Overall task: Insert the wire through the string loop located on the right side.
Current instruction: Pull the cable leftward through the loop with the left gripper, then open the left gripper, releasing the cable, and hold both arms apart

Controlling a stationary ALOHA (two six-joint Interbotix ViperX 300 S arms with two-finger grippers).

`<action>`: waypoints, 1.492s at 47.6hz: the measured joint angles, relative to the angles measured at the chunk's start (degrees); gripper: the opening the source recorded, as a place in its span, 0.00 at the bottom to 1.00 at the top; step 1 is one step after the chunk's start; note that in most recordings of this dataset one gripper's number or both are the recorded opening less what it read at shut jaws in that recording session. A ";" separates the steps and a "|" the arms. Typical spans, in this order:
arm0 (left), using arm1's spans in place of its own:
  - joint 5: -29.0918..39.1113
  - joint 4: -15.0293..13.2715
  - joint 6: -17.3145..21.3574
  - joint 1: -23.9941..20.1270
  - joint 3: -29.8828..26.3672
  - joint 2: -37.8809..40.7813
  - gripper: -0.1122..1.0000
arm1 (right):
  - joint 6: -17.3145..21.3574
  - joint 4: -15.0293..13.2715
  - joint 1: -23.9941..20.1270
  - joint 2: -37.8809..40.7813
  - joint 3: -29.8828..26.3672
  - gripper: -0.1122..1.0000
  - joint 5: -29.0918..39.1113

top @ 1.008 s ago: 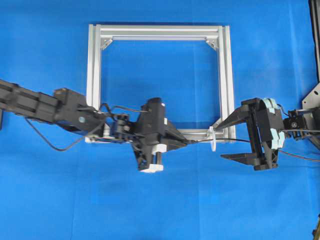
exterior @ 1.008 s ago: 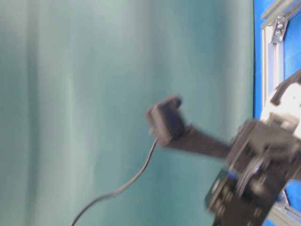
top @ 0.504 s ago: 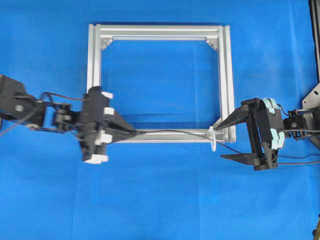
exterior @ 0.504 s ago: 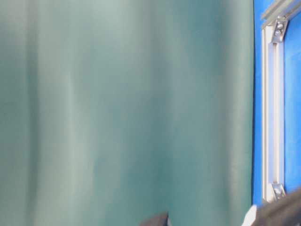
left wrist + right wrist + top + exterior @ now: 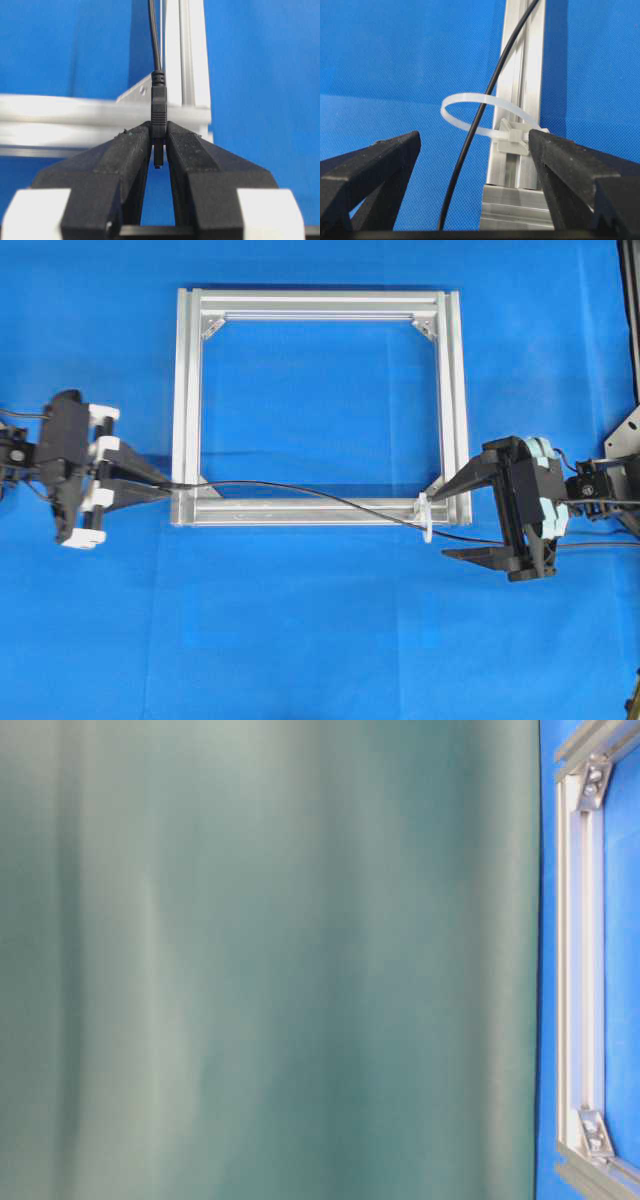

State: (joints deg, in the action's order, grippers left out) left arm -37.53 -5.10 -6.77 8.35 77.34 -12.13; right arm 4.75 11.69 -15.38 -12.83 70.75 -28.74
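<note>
The wire [image 5: 330,499] is a thin black cable lying along the near bar of the silver frame [image 5: 447,390]. It passes through the whitish string loop [image 5: 427,518] at the frame's near right corner and trails off to the right. My left gripper [image 5: 160,488] sits just left of the frame's near left corner, shut on the wire's plug [image 5: 158,117]. In the right wrist view the wire [image 5: 481,112] threads the string loop [image 5: 465,99]. My right gripper [image 5: 474,137] stands open around that corner, touching nothing.
Blue cloth covers the table. The frame's corner brackets [image 5: 211,328] sit inside its corners. The table-level view shows the frame's rail [image 5: 570,970] against a green curtain. A metal stand [image 5: 625,435] is at the right edge.
My left gripper has travelled left, from the middle of the near bar to past the frame's left corner, drawing the wire through the loop. The right gripper has stayed put.
</note>
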 measured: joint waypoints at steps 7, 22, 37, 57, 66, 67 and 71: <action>2.46 0.00 0.26 0.00 1.23 -0.97 0.17 | 0.00 0.09 0.00 0.09 0.00 0.94 0.00; 9.23 0.00 0.70 0.00 -2.55 2.29 0.17 | -0.09 0.09 0.00 0.09 -0.26 0.94 0.00; 9.67 0.00 0.18 0.00 -2.90 2.37 0.19 | -0.18 0.09 0.00 0.09 -0.35 0.94 0.00; 13.97 0.00 -1.41 0.00 -3.69 -0.62 0.80 | -0.35 0.09 0.00 -1.41 -0.53 0.94 1.05; 21.45 0.00 -0.97 0.00 -5.98 -7.82 0.80 | -1.14 0.09 0.44 -5.89 -0.97 0.94 4.22; 22.24 0.00 -0.88 0.00 -6.33 -8.79 0.80 | -1.23 0.09 0.62 -6.59 -1.05 0.94 4.66; 24.52 0.00 -0.79 0.00 -7.56 -12.30 0.80 | -2.02 0.00 1.23 -9.76 -1.58 0.94 6.68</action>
State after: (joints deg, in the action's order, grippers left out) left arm -13.01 -5.10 -7.56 8.35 69.79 -24.43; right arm 2.72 11.69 -14.15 -22.59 69.17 -22.06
